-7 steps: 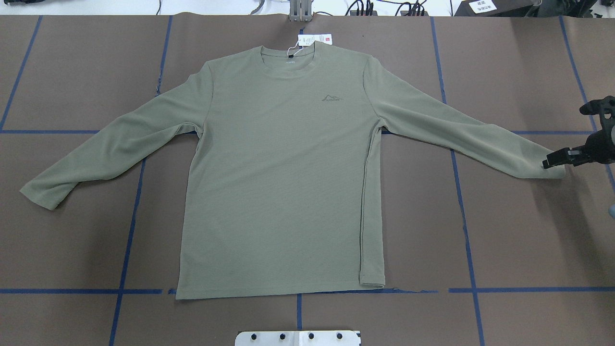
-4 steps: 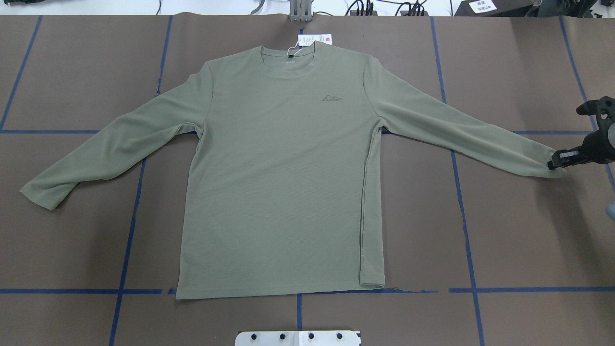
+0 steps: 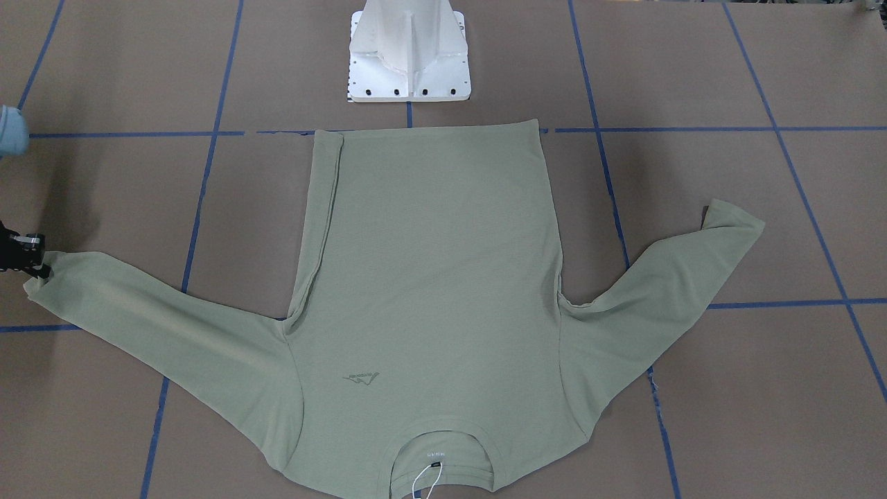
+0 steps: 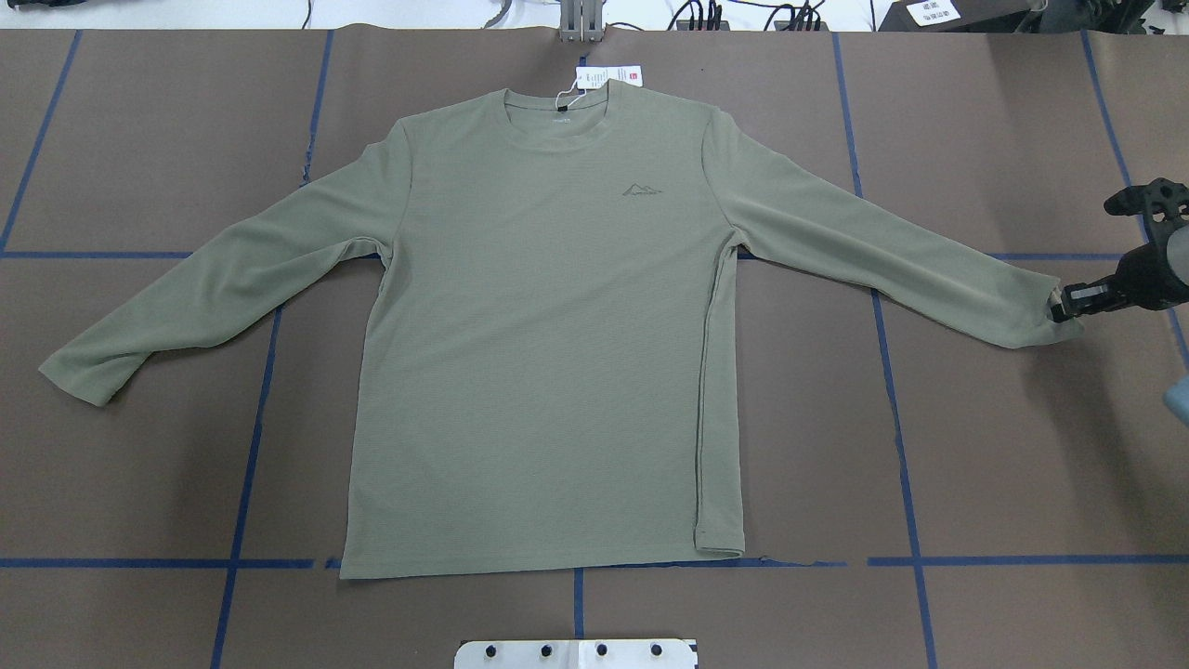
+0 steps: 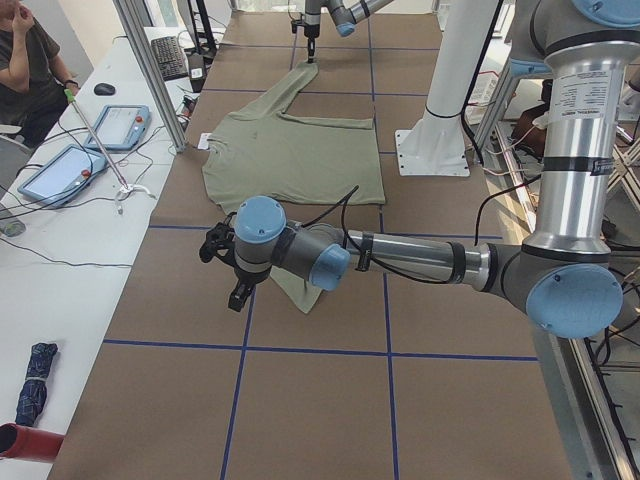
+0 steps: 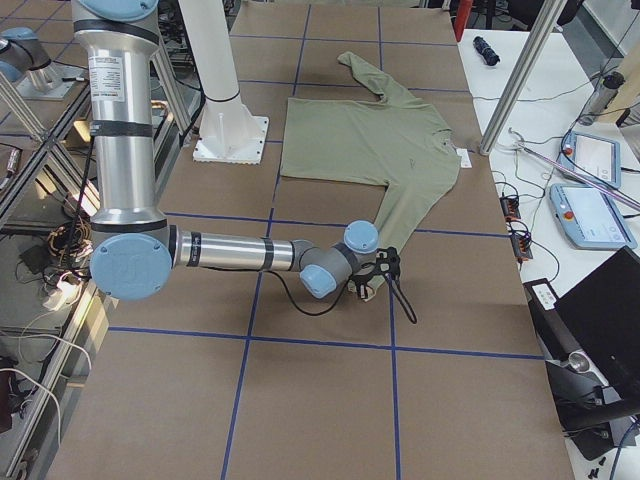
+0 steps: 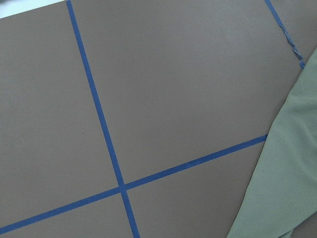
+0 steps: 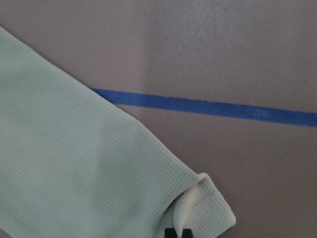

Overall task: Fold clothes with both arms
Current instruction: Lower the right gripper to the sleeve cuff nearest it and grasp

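sage-green long-sleeved shirt (image 4: 548,353) is spread flat on tabletop (image 4: 975,446). light, limp knit, expected to drape; best taken at cuffs or hem. right gripper (image 4: 1058,303) fingers are clamped on the cuff (image 4: 1040,323). left gripper (image 5: 228,270) fingers: state cannot be told.

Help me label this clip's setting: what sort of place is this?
Probably a robotics lab workcell: a paper-covered table gridded with blue tape, jointed robot arms beside a white pedestal, and teach pendants on a side bench.

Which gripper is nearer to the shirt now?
Right. The right gripper pinches the shirt at one cuff; the left gripper hangs beside the other cuff, apart from it.
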Tool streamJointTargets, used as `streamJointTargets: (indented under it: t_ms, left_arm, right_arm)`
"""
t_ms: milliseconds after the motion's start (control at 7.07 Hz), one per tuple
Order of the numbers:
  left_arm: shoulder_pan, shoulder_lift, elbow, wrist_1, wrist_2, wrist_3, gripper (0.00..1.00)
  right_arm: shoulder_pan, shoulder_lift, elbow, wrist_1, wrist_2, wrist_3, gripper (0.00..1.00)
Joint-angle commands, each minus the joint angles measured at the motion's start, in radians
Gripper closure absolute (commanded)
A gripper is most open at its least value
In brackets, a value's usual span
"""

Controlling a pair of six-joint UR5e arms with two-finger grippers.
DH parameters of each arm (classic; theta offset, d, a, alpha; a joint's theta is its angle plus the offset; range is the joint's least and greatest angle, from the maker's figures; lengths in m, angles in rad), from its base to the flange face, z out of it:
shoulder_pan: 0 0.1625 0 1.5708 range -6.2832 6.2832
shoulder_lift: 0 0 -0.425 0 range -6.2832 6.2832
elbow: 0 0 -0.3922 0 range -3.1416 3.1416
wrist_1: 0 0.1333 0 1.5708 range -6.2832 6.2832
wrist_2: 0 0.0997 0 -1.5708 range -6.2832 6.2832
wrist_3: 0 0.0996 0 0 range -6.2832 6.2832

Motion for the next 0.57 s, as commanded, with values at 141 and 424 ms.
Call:
streamJointTargets:
  t_ms: [141,424]
  left_arm:
    - [0.000,-0.002,-0.002,0.002,0.000,-0.001,0.00]
    - [0.000,-0.010,-0.002,0.002,0.000,-0.001,0.00]
  right_arm:
    - [0.066,0.182,0.113,-0.244,0.121,0.031,1.00]
    - [0.042,0.410,0.195,-0.502,0.115,0.176,1.00]
